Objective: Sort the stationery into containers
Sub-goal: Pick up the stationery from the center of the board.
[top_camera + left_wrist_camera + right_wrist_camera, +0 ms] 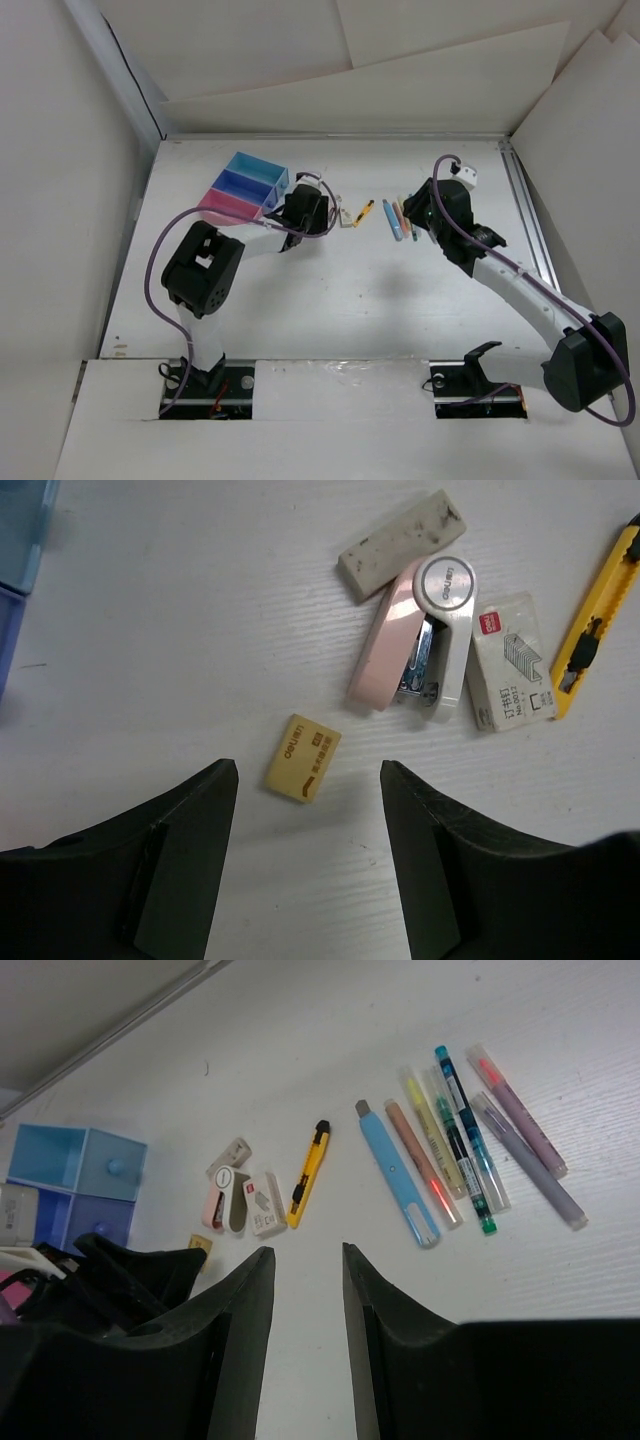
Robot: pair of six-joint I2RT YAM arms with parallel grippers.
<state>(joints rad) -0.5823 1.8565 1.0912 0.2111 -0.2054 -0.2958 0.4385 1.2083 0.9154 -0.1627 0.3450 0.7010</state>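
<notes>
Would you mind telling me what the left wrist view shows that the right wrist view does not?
Only the left wrist view shows the left gripper with its fingers standing open.

Only the right wrist view shows the open right gripper, a row of slim pens beside a thick light-blue pen, and the inside of the light-blue plastic bin.

Both show the small yellow rectangular eraser, the pink-and-white stapler, the white staple box, the yellow utility knife and the grey block eraser.
</notes>
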